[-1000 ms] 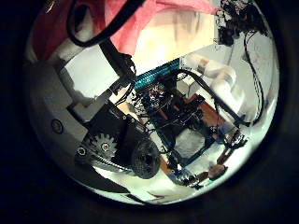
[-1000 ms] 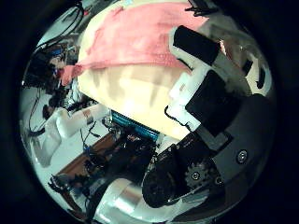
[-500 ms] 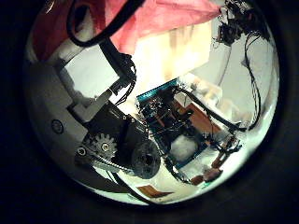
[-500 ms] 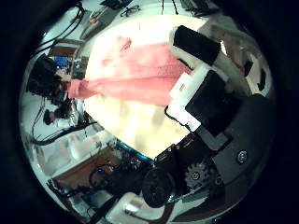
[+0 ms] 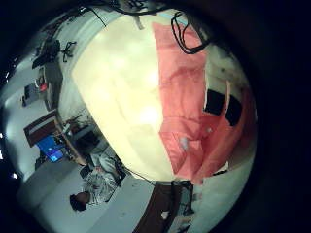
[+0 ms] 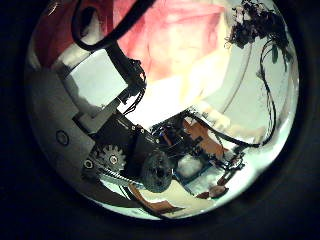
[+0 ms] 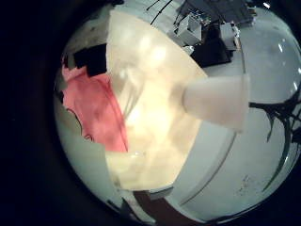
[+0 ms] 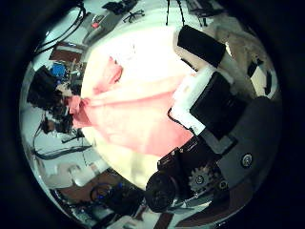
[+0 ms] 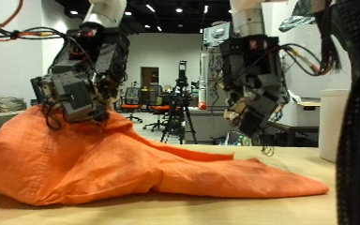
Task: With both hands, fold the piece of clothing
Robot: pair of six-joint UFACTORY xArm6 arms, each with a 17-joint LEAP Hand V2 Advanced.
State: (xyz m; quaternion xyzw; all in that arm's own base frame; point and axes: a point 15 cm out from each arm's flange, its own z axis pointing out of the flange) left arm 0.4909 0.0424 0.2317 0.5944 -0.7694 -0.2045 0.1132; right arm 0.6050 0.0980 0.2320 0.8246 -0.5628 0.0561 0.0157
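An orange cloth (image 9: pixel 118 169) lies on the pale table (image 9: pixel 337 208), heaped high on the side under my left hand and thinning to a flat tail under my right hand. My left hand (image 9: pixel 74 80) grips the heap's top and holds the cloth up. My right hand (image 9: pixel 258 89) hovers well above the tail, fingers loose, holding nothing. Seen from the palms, the cloth (image 5: pixel 194 97) (image 7: pixel 94 113) (image 8: pixel 133 105) (image 6: pixel 180 30) is drawn up to a gathered point at my left hand's fingers.
A white cup-like container (image 9: pixel 335 122) stands on the table beyond my right hand and also shows as a white container (image 7: pixel 218 102) in the right little finger side view. Workshop benches and equipment stand behind the table.
Both palm cameras have moved. The cloth fills more of the right thumb side view than before. In the left thumb side view more of the table and cloth now shows.
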